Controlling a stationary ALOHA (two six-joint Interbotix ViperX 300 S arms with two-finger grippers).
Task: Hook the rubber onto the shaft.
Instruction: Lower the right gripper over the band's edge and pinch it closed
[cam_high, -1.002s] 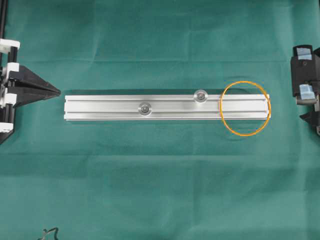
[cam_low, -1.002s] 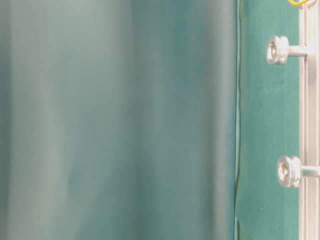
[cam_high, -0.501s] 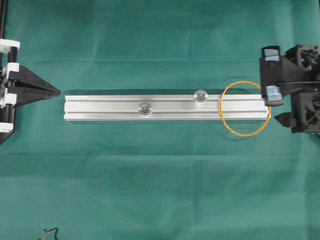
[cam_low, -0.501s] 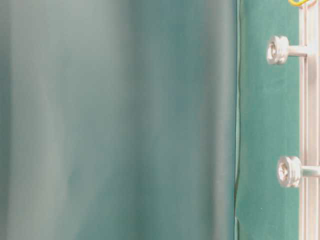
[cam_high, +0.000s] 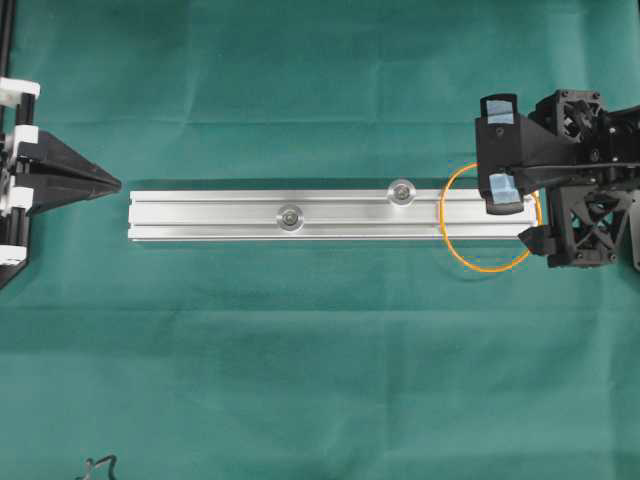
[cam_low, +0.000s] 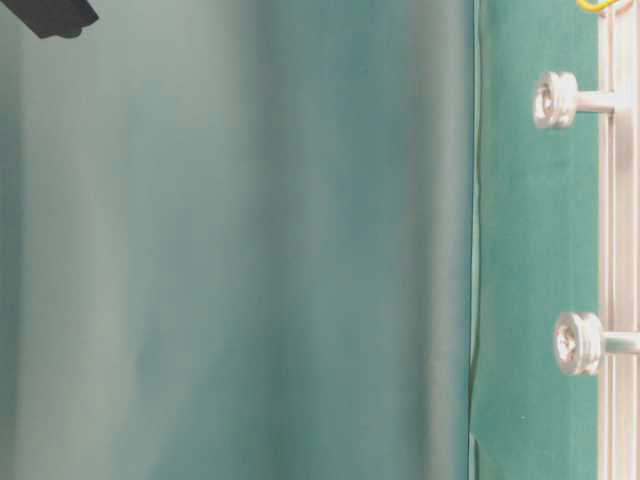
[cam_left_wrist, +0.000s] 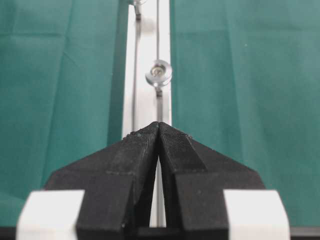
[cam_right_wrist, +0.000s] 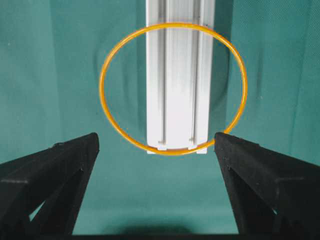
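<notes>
Right hand (cam_right_wrist: 157, 150) stands spread wide at the frame's bottom, black ribbed fingers (cam_right_wrist: 65, 165) cut off below, holding nothing. Beyond, the thin orange rubber (cam_right_wrist: 107, 110) lies on top of the grooved aluminium rail (cam_right_wrist: 177, 75) end on the green-clothed bench (cam_right_wrist: 50, 60). Left hand (cam_left_wrist: 159, 125) is pressed together.

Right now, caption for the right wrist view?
Open right gripper faces the orange rubber lying on top of the aluminium rail end.
</notes>
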